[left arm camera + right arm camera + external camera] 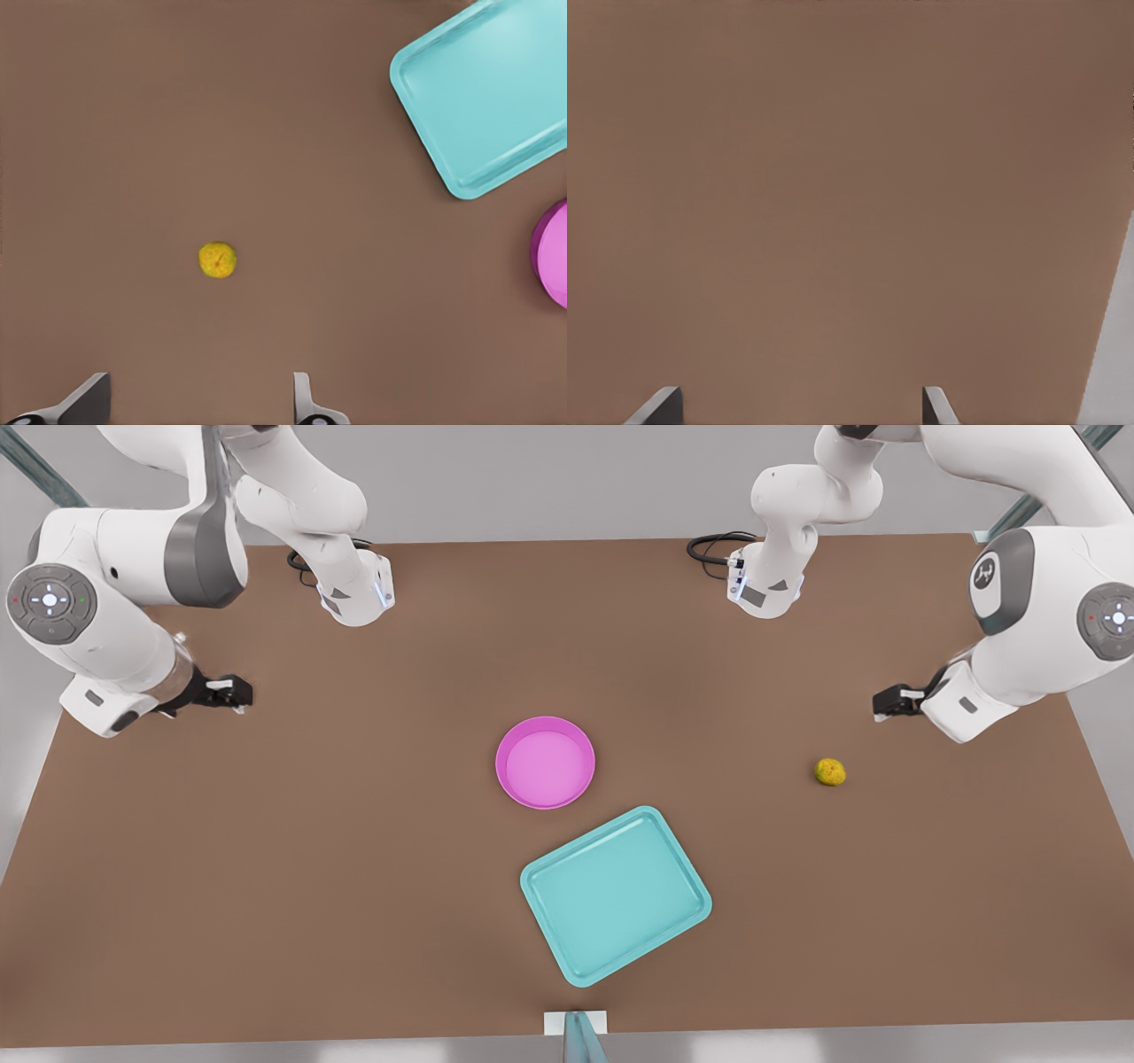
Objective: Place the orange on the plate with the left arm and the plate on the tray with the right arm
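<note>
Yellow-green, the orange sits alone well in from the tabletop's edge at the front view's right, just beside my spread, empty left claw, far from my right claw, which waits spread by the opposite edge.

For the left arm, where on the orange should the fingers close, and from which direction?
Come straight down from above and close across the widest middle of the orange. It is small and roundish and lies alone on the bare table, so no side is blocked. The left gripper, open, is nearest it. The right gripper waits, open, at the front view's left.
</note>
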You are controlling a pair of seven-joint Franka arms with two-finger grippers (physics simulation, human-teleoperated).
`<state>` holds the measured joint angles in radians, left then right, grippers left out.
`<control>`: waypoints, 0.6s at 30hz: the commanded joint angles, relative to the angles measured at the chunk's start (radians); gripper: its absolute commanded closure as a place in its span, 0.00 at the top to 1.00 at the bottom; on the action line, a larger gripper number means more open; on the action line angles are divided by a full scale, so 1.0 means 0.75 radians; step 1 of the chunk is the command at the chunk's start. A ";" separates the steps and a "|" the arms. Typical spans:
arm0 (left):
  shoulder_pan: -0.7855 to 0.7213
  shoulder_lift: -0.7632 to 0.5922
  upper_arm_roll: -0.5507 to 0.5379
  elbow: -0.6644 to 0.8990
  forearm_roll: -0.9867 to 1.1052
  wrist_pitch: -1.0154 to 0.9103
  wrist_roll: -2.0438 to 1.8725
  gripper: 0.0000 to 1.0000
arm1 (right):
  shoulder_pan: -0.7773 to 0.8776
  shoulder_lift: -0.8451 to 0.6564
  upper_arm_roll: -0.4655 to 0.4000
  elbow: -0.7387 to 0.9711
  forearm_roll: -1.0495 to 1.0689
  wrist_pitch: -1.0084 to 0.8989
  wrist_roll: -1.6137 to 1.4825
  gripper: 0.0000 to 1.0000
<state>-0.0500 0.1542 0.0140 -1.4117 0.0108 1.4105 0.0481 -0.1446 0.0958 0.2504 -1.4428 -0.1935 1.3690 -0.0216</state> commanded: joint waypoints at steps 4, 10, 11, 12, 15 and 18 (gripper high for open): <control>0.013 0.087 0.006 -0.040 -0.004 0.018 -0.046 1.00 | -0.004 0.011 0.006 0.001 0.027 0.097 -0.002 1.00; 0.065 0.255 0.034 -0.701 0.000 0.897 0.056 1.00 | -0.046 0.071 0.000 0.112 0.027 0.005 0.000 1.00; 0.063 0.255 0.051 -0.746 0.000 0.960 0.067 1.00 | -0.049 0.073 0.000 0.112 0.027 0.003 0.000 1.00; 0.063 0.255 0.057 -0.795 0.002 1.048 0.073 1.00 | -0.049 0.073 0.000 0.112 0.027 0.003 0.000 1.00; 0.089 0.277 0.077 -0.858 -0.002 1.153 0.208 1.00 | -0.049 0.075 0.000 0.114 0.025 0.005 0.000 1.00; 0.087 0.304 0.077 -0.867 0.000 1.206 0.208 1.00 | -0.051 0.075 0.000 0.114 0.023 0.005 0.000 1.00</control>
<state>0.0154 0.3778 0.0717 -2.0594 0.0101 2.1229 0.0951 -0.1810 0.1529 0.2494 -1.3581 -0.1758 1.3805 -0.0220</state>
